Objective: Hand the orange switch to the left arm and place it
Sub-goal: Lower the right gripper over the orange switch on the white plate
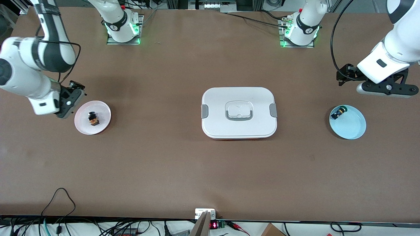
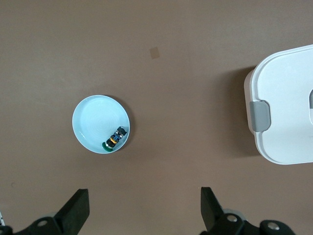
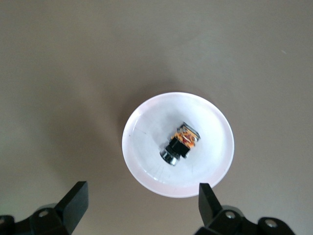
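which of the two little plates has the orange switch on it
The pink plate at the right arm's end of the table holds the orange switch. The blue plate at the left arm's end holds a black part with blue and green bits.

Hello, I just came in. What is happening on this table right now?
Nothing is held yet. The orange switch lies on a pink plate toward the right arm's end of the table, and the right gripper hangs open over it. The left gripper hangs open near a blue plate holding a small black part. The white box sits closed between the two plates.
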Motion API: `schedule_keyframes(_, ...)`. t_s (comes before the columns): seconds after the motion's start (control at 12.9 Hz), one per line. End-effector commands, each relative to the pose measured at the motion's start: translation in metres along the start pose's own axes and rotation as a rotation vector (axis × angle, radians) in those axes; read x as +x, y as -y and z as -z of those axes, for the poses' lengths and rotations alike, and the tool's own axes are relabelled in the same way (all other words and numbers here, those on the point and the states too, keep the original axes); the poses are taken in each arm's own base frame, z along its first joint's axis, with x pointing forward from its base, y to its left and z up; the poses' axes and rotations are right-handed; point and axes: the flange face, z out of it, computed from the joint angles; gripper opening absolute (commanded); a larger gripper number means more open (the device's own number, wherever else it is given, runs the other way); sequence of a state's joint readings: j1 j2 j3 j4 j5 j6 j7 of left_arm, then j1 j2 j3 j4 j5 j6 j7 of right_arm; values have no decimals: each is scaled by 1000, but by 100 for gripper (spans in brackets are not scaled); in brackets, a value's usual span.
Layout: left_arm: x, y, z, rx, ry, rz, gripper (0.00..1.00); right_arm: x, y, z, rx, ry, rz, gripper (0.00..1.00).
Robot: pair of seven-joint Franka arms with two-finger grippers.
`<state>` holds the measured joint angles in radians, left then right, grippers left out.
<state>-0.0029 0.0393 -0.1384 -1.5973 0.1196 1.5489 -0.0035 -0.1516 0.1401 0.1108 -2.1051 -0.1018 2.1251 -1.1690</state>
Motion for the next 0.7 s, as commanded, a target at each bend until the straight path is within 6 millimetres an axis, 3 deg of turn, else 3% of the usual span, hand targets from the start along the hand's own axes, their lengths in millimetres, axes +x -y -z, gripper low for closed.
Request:
schedule_keyframes(0.0, 2, 0, 6, 17, -4, 5, 100, 0, 9, -32, -52, 0, 317, 100)
schedule_keyframes(0.16, 2, 1, 6, 17, -4, 7, 100, -2, 3, -49, -92, 9, 648, 100)
schedule_keyframes(0.31, 2, 0, 6, 17, -4, 5, 100, -18, -3, -74, -51, 4, 710, 100)
schedule_keyframes(0.47, 2, 1, 6, 17, -4, 7, 100, -21, -11, -92, -78, -7, 814, 100)
schedule_keyframes(0.62, 2, 1, 6, 17, -4, 7, 100, -28, -16, -123, -53, -24, 817, 100)
